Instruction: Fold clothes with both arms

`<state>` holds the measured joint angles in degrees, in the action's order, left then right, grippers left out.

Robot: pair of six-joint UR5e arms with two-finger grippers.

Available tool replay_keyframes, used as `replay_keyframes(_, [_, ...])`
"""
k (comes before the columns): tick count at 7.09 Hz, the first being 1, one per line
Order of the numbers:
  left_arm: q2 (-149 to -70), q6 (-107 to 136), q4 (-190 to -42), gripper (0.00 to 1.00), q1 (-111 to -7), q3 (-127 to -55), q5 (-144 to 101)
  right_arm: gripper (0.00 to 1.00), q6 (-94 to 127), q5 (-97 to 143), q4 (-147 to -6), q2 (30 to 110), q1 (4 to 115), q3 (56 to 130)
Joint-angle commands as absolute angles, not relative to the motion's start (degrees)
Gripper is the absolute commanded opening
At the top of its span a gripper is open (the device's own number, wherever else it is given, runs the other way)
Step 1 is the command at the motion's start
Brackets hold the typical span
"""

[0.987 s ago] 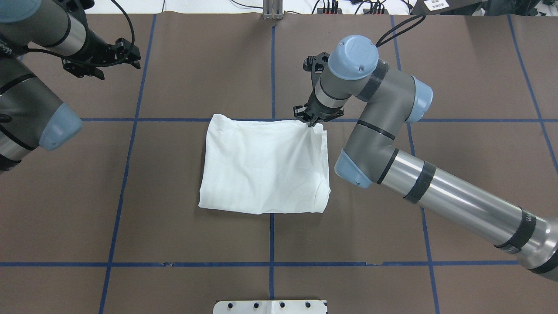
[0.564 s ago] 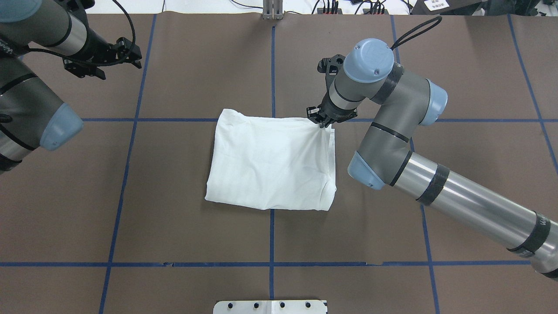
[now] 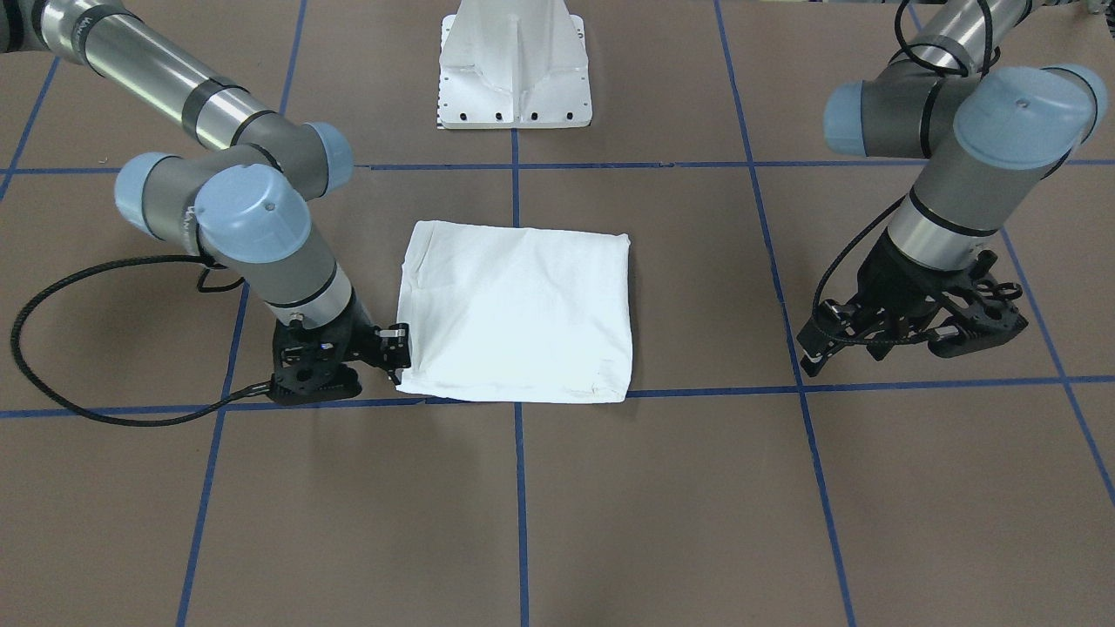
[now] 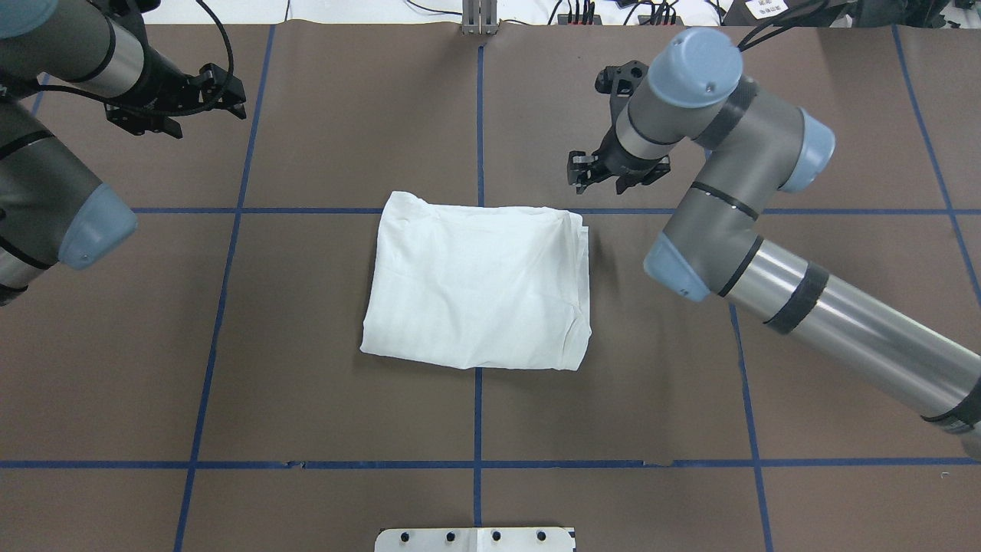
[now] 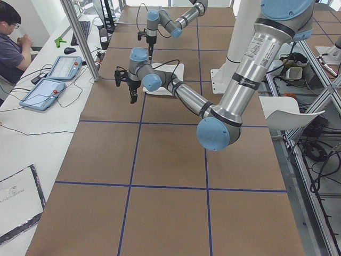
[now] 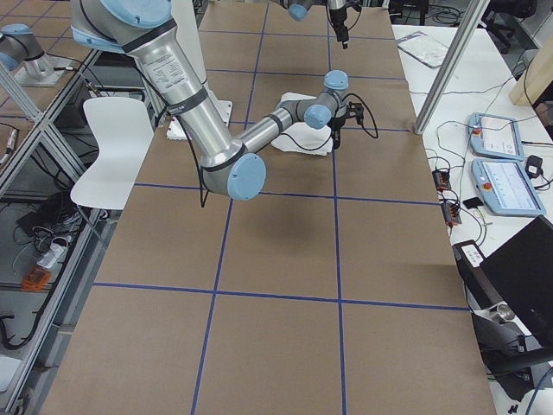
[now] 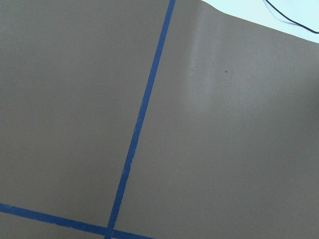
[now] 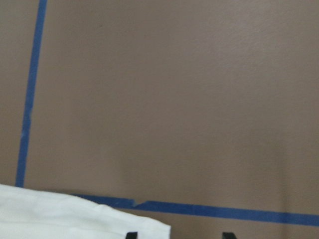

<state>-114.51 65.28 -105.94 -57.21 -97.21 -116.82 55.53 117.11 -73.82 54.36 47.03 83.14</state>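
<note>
T-shirt [image 4: 475,291] lay folded into a compact white rectangle at mid-tabletop [image 4: 306,399], a little ahead of my pedestal [image 4: 475,539]. No printed text or neck showed on top. Its long axis ran across me, left to right, skewed slightly against the blue tape grid. Stacked layer edges showed along my right side of it; the far edge sat on the cross-wise tape line.

Just past the far right corner hung my right jaws [image 4: 617,175], clear of the cloth, spread apart, holding nothing. The wrist view confirmed it: two fingertips with bare tabletop and part of the shirt's corner showing between. From there the shirt lay back toward me and to my left.

Farthest out, well to the left and well apart from the shirt, my left jaws [image 3: 910,344] hovered over bare tabletop, also spread and empty.

Judgement: right arm was much the nearer. Any further fold would be across the long axis, starting from that corner. Fold looked near complete.
</note>
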Motion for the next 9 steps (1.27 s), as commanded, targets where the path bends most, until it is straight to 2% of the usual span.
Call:
replay_keyframes(1, [-111.5, 53.7, -105.5, 0.99, -58.8, -99.2, -116.9, 1.0, 41.0, 122.4, -74.9, 62.4, 56.6, 86.2])
replay_keyframes(4, [-103.1, 23.2, -105.5, 0.99, -72.5, -98.4, -122.9, 1.0, 13.0, 128.1, -79.2, 73.2, 71.3, 86.3])
replay_keyframes(6, [-98.5, 3.8, -105.4, 0.99, -83.0, -95.0, -127.4, 1.0, -9.3, 129.2, -92.0, 76.0, 81.2, 86.7])
replay_keyframes(7, [-94.4, 3.3, -106.5, 0.99, -83.6, -95.4, -129.0, 1.0, -11.7, 129.1, -93.3, 80.8, 84.7, 86.6])
replay_keyframes(9, [-92.5, 3.7, -114.0, 0.99, -83.3, -93.3, -128.7, 1.0, -11.3, 129.8, -87.8, 85.5, 84.9, 86.9])
